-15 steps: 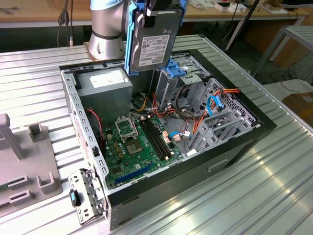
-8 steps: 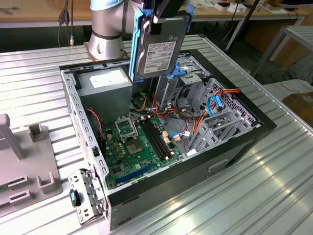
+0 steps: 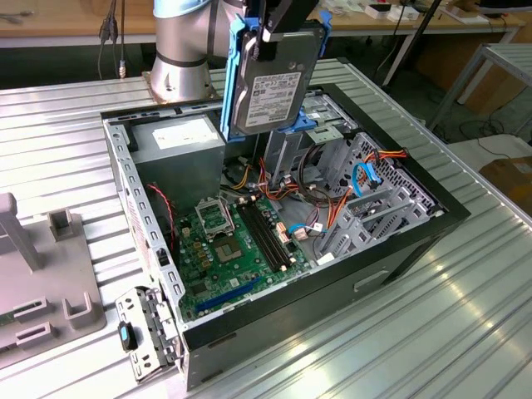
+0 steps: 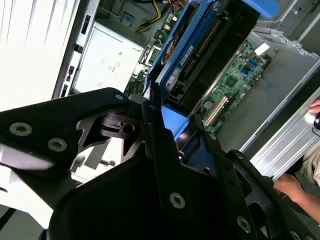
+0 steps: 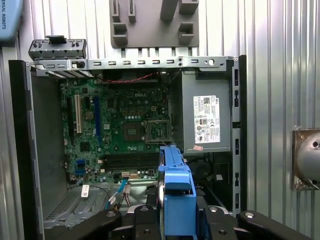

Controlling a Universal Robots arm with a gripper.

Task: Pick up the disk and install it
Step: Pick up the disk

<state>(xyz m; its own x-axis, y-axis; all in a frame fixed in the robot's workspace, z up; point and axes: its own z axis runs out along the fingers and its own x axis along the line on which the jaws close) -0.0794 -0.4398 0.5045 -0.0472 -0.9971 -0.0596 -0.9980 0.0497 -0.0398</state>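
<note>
A ribbed metal counter [image 3: 465, 316] carries an open computer case [image 3: 391, 258] lying on its side, its inside facing up. The robot arm [image 3: 183, 41] stands at the far edge of the counter, just behind the case. Inside the case a grey power-supply box [image 3: 179, 137] with a white label sits in the far corner toward the exterior view's left. A green motherboard [image 3: 224, 249] covers the floor beside it. A metal drive cage [image 3: 374, 191], threaded with red, orange and blue cables, fills the side toward the exterior view's right. A grey fixture block [image 3: 50, 274] rests on the counter outside the case, toward the exterior view's left. The disk [image 3: 266, 91] hangs upright in the air over the far part of the case, above the gap between the power-supply box and the cage. Its labelled face is turned toward the exterior camera and its blue rails run down both sides. The claw [image 3: 274, 37] is clamped on the disk's upper end, its black fingers [image 4: 155, 135] pressed against the disk's flat faces. In the second wrist view a person's hand [image 4: 290, 187] rests by the case's edge.
</note>
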